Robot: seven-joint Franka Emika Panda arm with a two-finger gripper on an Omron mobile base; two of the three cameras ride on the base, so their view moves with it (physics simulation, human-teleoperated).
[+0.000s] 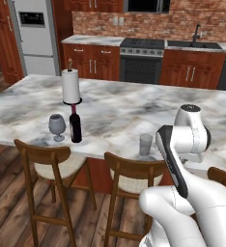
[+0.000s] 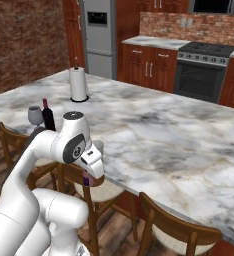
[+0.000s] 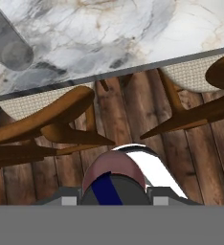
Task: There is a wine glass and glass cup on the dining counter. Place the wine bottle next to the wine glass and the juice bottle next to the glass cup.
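Note:
On the dining counter (image 1: 134, 103), near its front edge, the wine glass (image 1: 57, 127) stands with the tall dark wine bottle (image 1: 75, 126) upright right beside it. Further right along the same edge is the glass cup (image 1: 145, 144). My gripper (image 2: 90, 173) hangs just off the counter's front edge, above the stools, shut on the small pinkish-purple juice bottle (image 2: 85, 179). In the hand view the juice bottle's (image 3: 115, 176) rounded top sits between my fingertips, and the glass cup (image 3: 11, 45) lies at the upper left on the marble. From the right, the wine bottle (image 2: 48, 117) and wine glass (image 2: 35, 116) stand behind my arm.
A paper towel roll (image 1: 71, 87) stands further back on the counter. Wooden stools (image 1: 45, 157) (image 1: 134, 171) line the front edge under my hand. A stove (image 1: 141, 60), cabinets and fridge (image 1: 35, 34) fill the far wall.

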